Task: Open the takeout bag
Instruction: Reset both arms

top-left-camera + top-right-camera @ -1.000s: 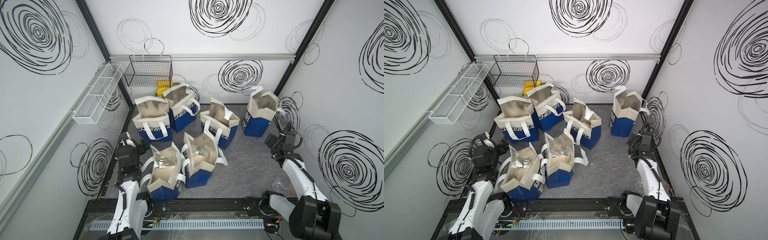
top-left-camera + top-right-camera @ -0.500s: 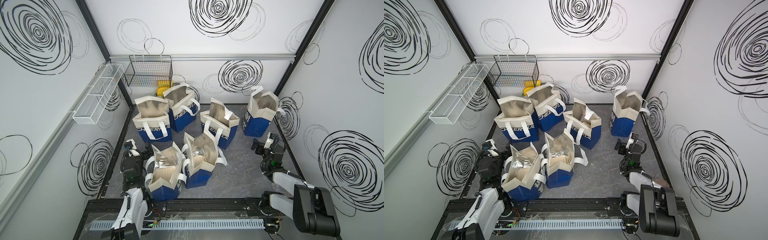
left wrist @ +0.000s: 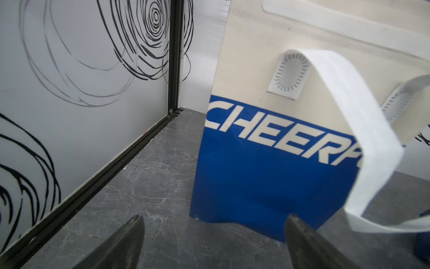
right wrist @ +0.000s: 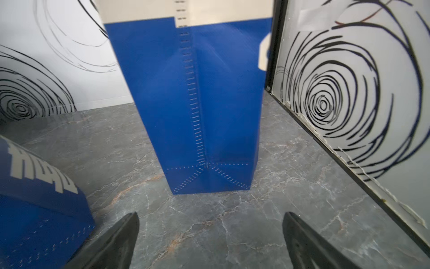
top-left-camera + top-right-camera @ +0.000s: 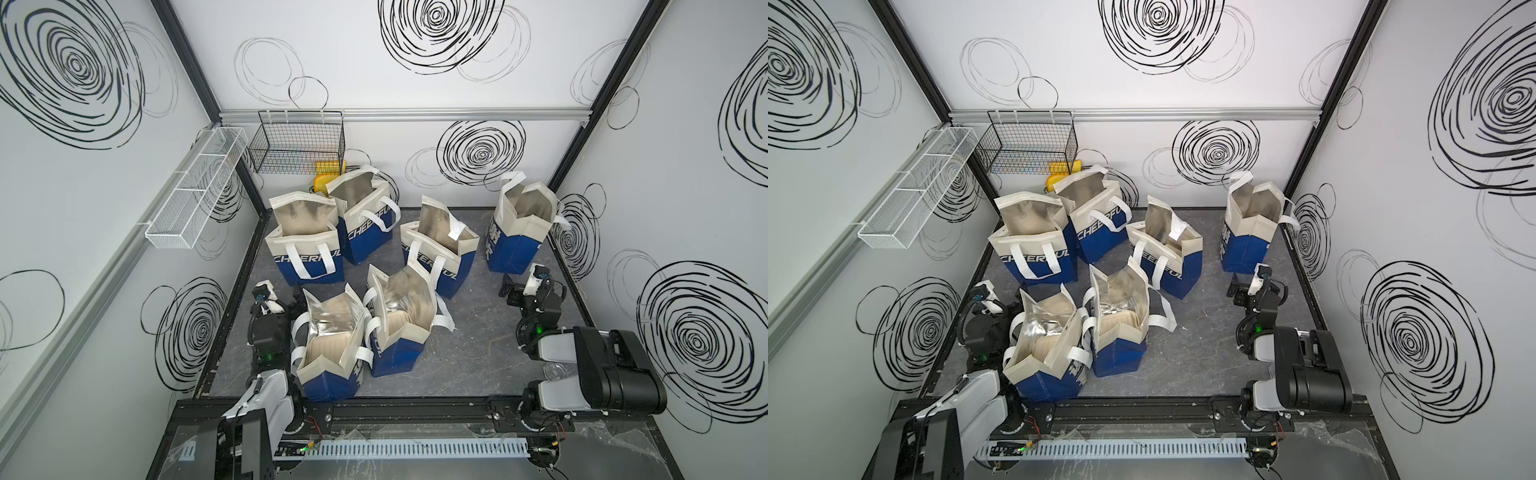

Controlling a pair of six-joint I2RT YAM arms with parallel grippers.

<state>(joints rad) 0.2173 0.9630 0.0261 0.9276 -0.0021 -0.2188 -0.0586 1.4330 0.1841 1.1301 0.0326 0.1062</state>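
Near the front-left corner of the tabletop [image 5: 469, 353] stands the corner takeout bag [image 5: 328, 349], mouth open, with the neighbour bag [image 5: 399, 328] just beside it, open too. At the left edge the left gripper [image 3: 215, 216] sits low, jaws spread wide and empty, facing the far-left bag [image 3: 267, 163]. By the right edge the right gripper [image 4: 211, 213] gapes empty as well — before it stands the far-right bag [image 4: 193, 104]. Between those two, toward the far edge, stand the rear bag [image 5: 365, 220] and the centre bag [image 5: 436, 245] — both open.
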